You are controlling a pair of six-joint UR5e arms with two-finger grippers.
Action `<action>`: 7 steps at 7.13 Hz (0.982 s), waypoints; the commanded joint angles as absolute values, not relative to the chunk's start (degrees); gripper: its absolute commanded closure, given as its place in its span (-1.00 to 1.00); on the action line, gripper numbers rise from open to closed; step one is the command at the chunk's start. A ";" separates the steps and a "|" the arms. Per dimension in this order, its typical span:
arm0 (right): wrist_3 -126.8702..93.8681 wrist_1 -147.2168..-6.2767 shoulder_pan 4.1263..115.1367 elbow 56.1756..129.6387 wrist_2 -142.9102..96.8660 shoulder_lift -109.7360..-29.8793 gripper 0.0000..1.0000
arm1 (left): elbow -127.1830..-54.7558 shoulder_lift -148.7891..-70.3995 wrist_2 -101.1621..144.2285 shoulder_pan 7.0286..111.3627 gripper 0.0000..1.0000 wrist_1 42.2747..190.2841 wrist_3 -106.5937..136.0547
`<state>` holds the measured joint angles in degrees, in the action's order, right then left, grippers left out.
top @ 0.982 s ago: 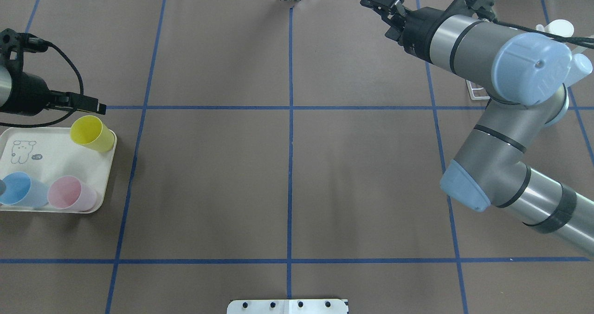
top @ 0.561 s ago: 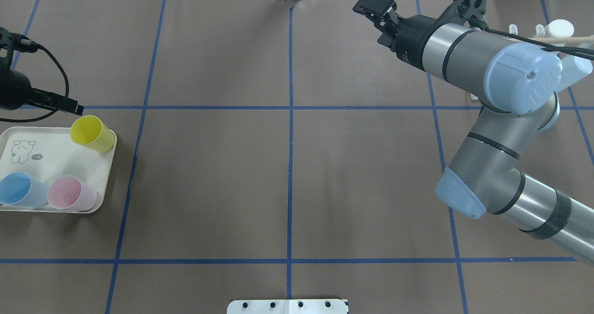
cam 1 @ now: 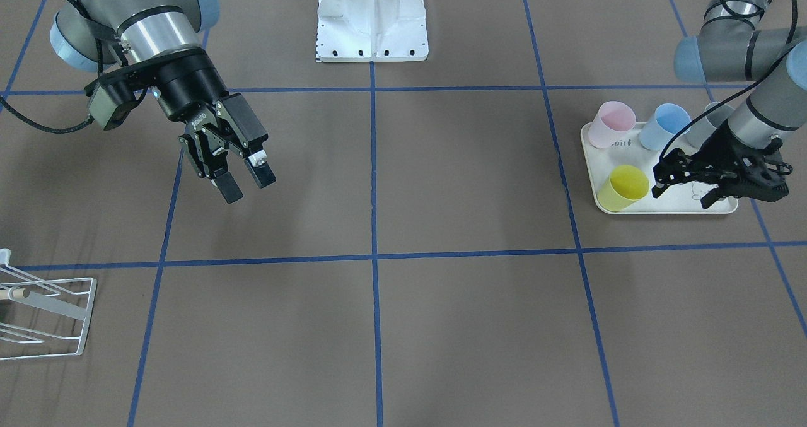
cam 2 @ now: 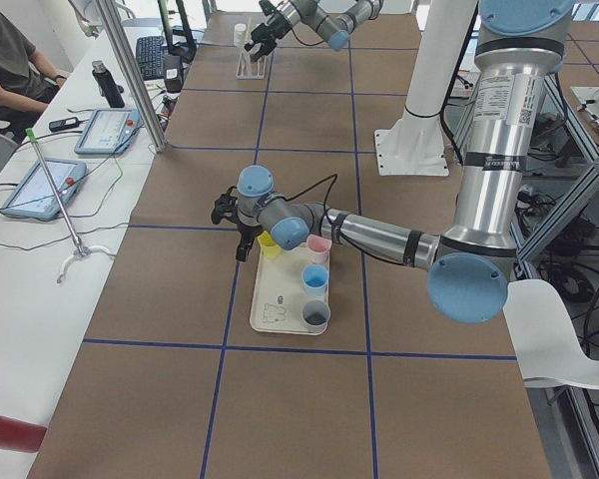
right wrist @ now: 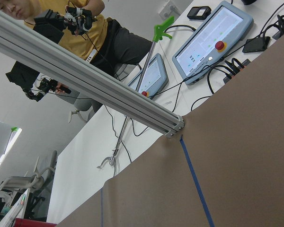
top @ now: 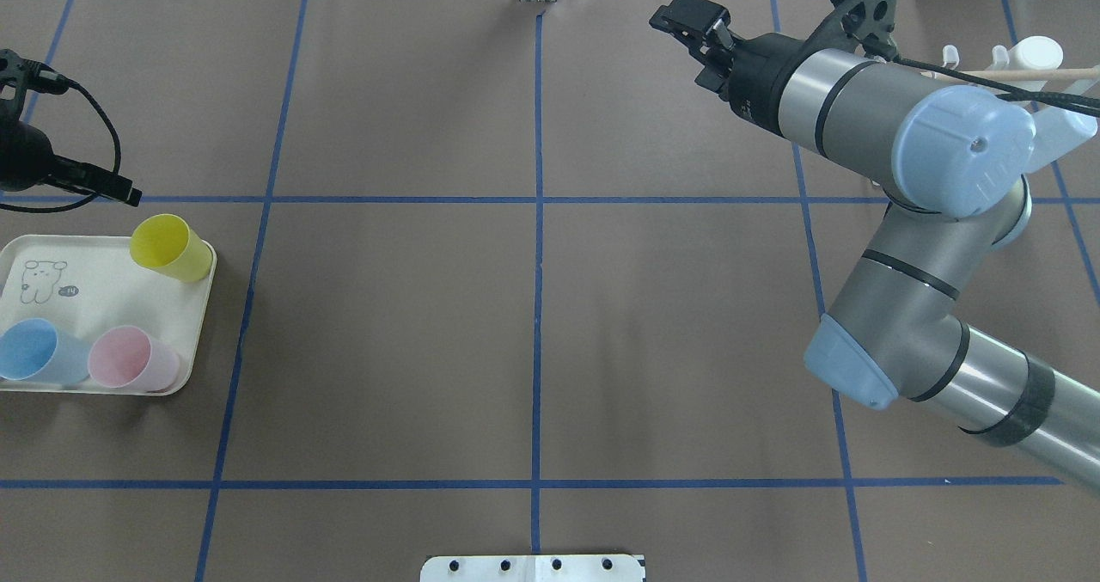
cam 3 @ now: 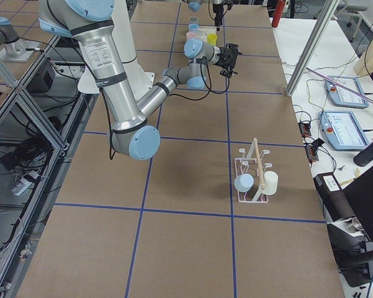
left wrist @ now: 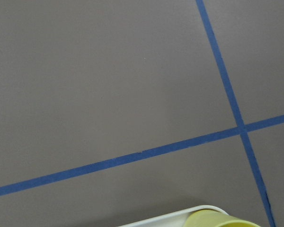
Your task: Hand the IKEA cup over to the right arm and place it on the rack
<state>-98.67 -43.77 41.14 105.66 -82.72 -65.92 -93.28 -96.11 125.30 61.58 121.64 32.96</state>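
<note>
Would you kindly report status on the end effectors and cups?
Left end effector open beside yellow cup. Right end effector open, empty. No obstruction seen.

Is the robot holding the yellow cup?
No, the yellow cup sits on the tray, and the open left gripper beside it holds nothing.

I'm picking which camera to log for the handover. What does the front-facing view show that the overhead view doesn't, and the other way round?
Only the front-facing view: the right gripper with its fingers plainly apart and empty, the left gripper in full, open by the tray, and a grey cup partly behind the left arm. Only the overhead view: a white cup on the rack. Both: the yellow cup, blue cup and pink cup on the tray, and part of the rack.
</note>
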 commanded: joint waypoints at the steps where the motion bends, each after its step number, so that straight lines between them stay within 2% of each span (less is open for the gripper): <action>1: -98.44 -43.77 41.22 105.73 -82.79 -65.92 -0.99 | -92.98 -95.71 125.42 61.61 -1.00 122.78 33.40; 7: -98.09 -43.77 41.31 106.08 -82.79 -66.01 -0.99 | -93.25 -95.89 125.42 58.81 -1.00 122.70 33.49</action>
<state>-98.09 -43.77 41.30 106.11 -82.79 -65.99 -93.26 -95.91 125.44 60.06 122.70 33.46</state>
